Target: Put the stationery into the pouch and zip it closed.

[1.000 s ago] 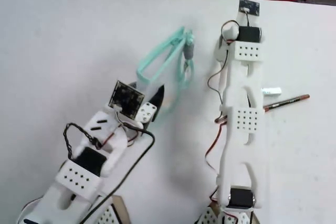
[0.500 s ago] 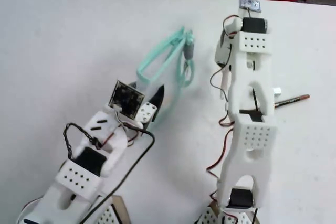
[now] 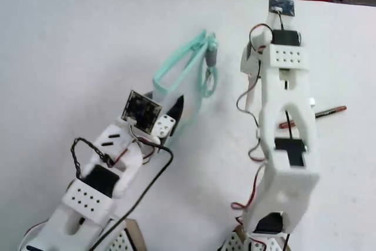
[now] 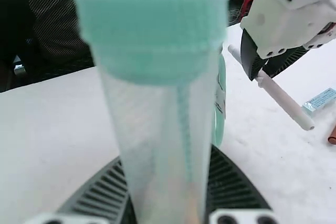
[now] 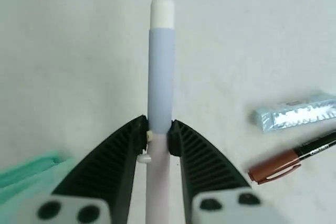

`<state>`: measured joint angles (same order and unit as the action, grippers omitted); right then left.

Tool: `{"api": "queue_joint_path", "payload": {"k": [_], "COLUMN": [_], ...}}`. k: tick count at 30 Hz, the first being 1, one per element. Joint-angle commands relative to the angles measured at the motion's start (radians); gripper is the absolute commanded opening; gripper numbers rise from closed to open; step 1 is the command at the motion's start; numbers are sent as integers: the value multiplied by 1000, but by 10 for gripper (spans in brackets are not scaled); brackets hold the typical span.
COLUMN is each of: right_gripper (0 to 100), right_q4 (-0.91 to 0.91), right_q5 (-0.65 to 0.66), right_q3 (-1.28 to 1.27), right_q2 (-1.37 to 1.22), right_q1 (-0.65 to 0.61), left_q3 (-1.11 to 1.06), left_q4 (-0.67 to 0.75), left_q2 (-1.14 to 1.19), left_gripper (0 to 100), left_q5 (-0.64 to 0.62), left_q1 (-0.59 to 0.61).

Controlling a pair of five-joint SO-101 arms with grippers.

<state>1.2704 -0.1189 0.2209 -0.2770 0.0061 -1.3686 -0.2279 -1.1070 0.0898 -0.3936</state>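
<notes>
Left claw (image 3: 174, 111): clenched on the near end of the pouch (image 3: 183, 70). In the left wrist view the clear mesh body of the pouch stands between the two black jaws, with its teal band at the far end. In the high view the pouch runs away from this claw at a slant across the white tabletop (image 3: 70, 45), its teal-edged mouth gaping at the far end.

Right claw (image 5: 157, 129): grasping a pen (image 5: 160, 61). The jaws pinch the barrel from both sides. The lavender section and white rounded end stick out past the fingertips, and the rest of the barrel runs back between the jaws toward the wrist. Cannot tell whether the protruding end touches the tabletop.

Relation of pen to pouch: in the left wrist view the right claw sits beside the far end of the pouch, apart from it, with the pen slanting down from the jaws over the tabletop. The pen is outside the pouch. A teal corner of the pouch shows at the edge of the right wrist view, near the claw's base.

Loose on the tabletop, on the side of the right claw away from the pouch:
- brown marker (image 5: 292, 159), lying flat
- small silver-blue packet (image 5: 297, 113), lying just beside the marker, not touching it

Both lie well clear of the pouch.
</notes>
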Motion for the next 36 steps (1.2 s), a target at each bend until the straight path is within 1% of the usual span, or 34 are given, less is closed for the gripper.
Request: {"api": "queue_joint_path", "payload": {"k": [1, 4, 7, 11, 13, 24, 28, 30, 33, 36], "right_gripper": [19, 19, 19, 19, 19, 19, 19, 19, 19, 19], "right_q4": [-292, -590, -851, -1132, -1218, -1305, -1297, -1259, -1127, -1056], "right_q5": [3, 5, 5, 11, 11, 14, 91, 107, 101, 101], "right_q3": [-381, -706, -976, -1217, -1275, -1289, -1287, -1264, -1181, -1092], "right_q2": [328, 556, 750, 901, 921, 846, 835, 826, 802, 711], "right_q1": [-8, -8, -8, -8, -8, -1, -5, -19, -39, -38], "left_q3": [3, 3, 3, 2, 2, 2, 2, 2, 2, 2], "left_q4": [29, 26, 26, 26, 26, 26, 26, 26, 26, 26], "left_q2": [-7, -7, -7, -7, -7, -7, -7, -7, -7, -7], "left_gripper": [120, 120, 120, 120, 120, 120, 120, 120, 120, 120], "left_q5": [14, 14, 14, 14, 14, 14, 14, 14, 14, 14], "left_q1": [-1, -1, -1, -1, -1, -1, -1, -1, -1, -1]}}
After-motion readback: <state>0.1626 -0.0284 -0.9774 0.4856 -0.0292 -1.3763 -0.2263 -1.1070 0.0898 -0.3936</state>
